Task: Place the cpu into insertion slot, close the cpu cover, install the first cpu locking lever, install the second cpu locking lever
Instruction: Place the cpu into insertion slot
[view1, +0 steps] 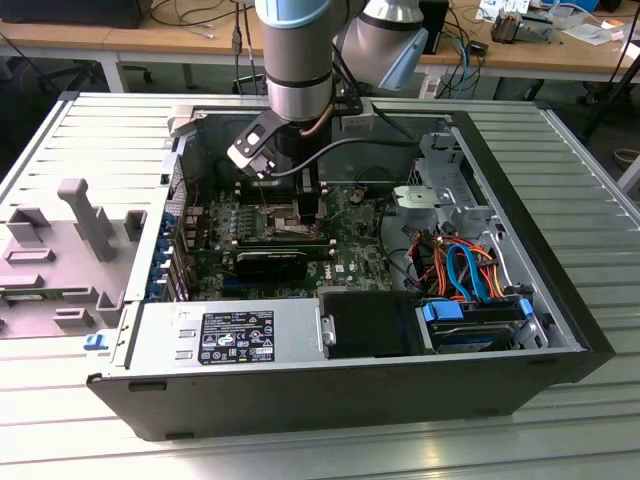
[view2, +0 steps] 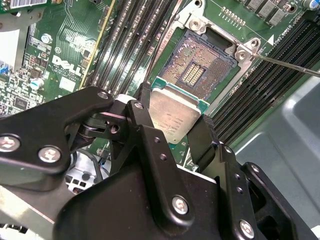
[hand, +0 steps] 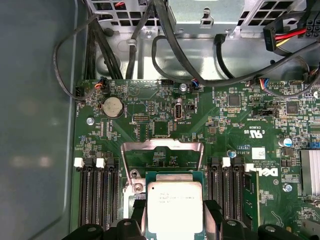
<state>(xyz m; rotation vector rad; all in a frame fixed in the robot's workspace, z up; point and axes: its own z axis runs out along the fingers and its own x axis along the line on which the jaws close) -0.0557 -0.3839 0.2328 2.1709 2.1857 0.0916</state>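
My gripper is shut on the cpu, a flat silver-topped chip with a green edge held between two black fingers. The chip hangs tilted just above and beside the insertion slot, whose gold contact field lies open and bare. In the first wrist view the cpu sits between the fingers, and the cpu cover stands raised behind it. Two thin metal lever rods stick out beside the socket. In the exterior view the gripper reaches down into the open computer case over the green board.
Black memory slots flank the socket on both sides. Black cables loop along the case wall behind the board. A power supply and a drive bay with blue and orange cables line the case's near side.
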